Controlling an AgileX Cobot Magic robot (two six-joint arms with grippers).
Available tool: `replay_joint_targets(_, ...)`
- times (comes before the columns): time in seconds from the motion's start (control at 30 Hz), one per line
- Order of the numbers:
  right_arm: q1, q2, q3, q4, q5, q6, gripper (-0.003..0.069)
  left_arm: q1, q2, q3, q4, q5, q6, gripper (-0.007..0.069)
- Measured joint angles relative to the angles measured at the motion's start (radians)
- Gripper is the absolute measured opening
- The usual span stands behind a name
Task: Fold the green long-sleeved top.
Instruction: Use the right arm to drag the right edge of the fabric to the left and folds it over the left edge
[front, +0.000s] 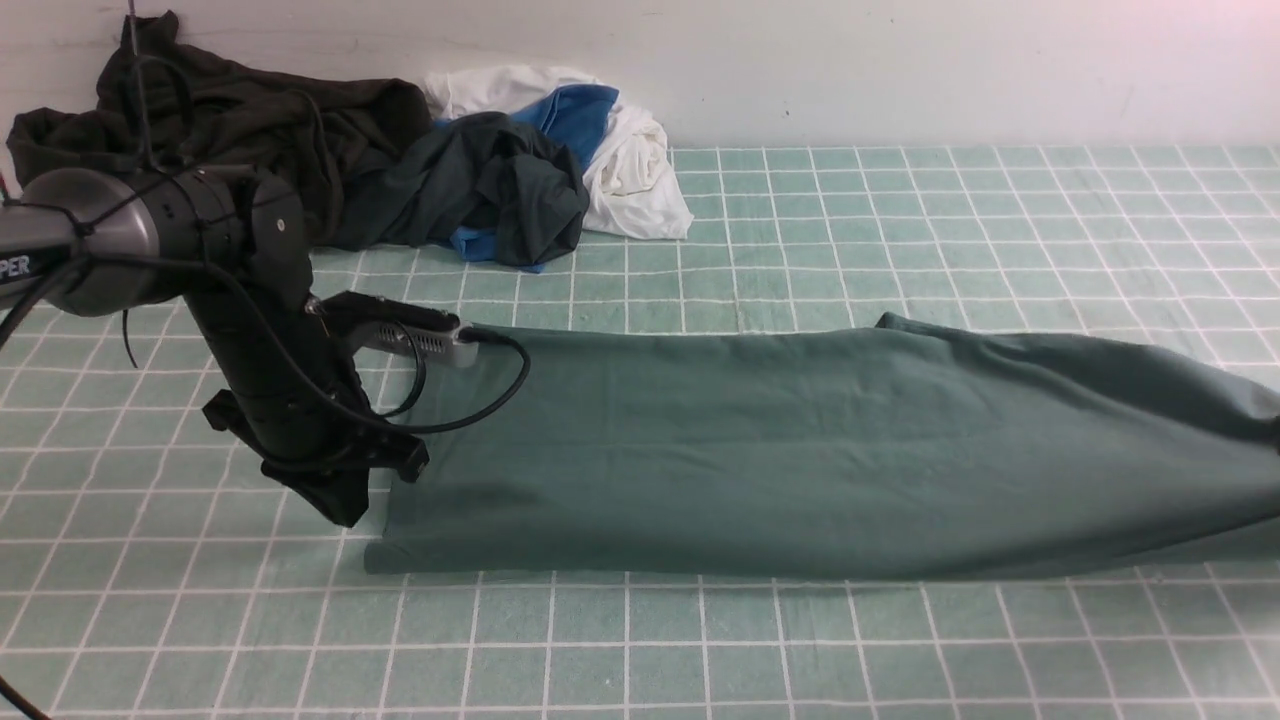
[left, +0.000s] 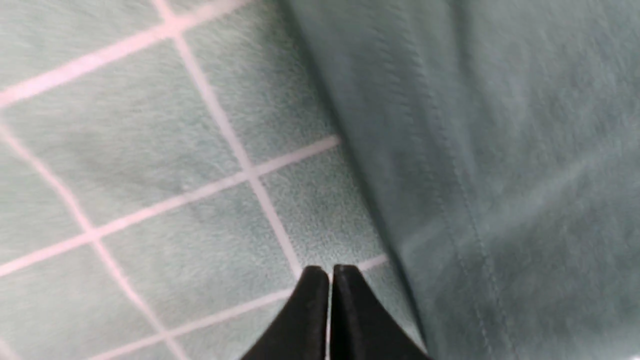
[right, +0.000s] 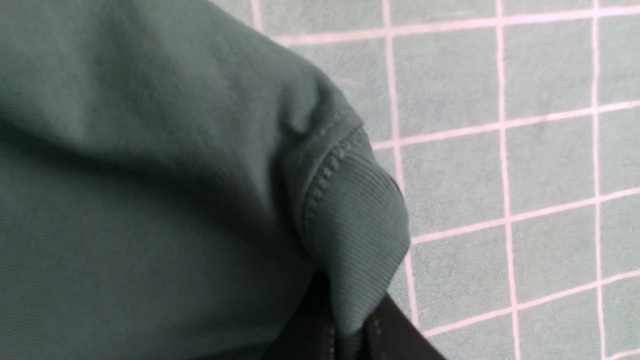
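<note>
Left end effector (left: 325, 274) over gridded tablecloth (left: 150, 150)

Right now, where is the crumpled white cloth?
Front view: the crumpled white cloth lies by the back wall, left of centre, touching the dark teal garment.

My left arm (front: 150, 240) reaches in from the left, its elbow high and its forearm dropping steeply. My left gripper (left: 325, 272) points down, its two black fingertips pressed tip to tip. My right gripper (right: 350, 340) is clamped on the ribbed cuff of the green long-sleeved top (right: 150, 200). The front view shows nothing of that arm.
</note>
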Motion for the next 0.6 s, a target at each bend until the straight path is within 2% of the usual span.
replay_joint_targets(0.2, 0.0, -0.001, -0.014, 0.063, 0.03, 0.0, 0.0025, 0.0, -0.061, 0.0, -0.001, -0.001, 0.0, -0.0003)
replay_joint_targets(0.27, 0.0, -0.001, -0.014, 0.078, 0.033, 0.0, 0.0085, 0.0, -0.063, 0.0, -0.001, 0.0, 0.0, -0.0003)
replay_joint_targets(0.3, 0.0, -0.001, -0.014, 0.078, 0.033, 0.0, 0.0091, 0.0, -0.063, 0.0, -0.001, 0.001, 0.0, -0.0003)
replay_joint_targets(0.4, -0.006, -0.001, -0.014, 0.071, 0.033, 0.013, 0.0239, 0.0, -0.063, 0.0, 0.0, 0.004, 0.0, -0.0003)
replay_joint_targets(0.43, -0.007, -0.001, -0.014, 0.07, 0.033, 0.022, 0.0259, 0.0, -0.063, 0.0, 0.0, 0.005, 0.0, -0.0003)
replay_joint_targets(0.5, -0.034, -0.001, -0.014, 0.067, 0.028, 0.058, 0.0379, 0.0, -0.063, 0.0, 0.0, 0.006, 0.0, -0.0003)
replay_joint_targets(0.6, -0.075, 0.0, -0.014, 0.064, 0.009, 0.074, 0.0469, 0.0, -0.063, 0.0, 0.0, 0.006, 0.0, -0.0003)
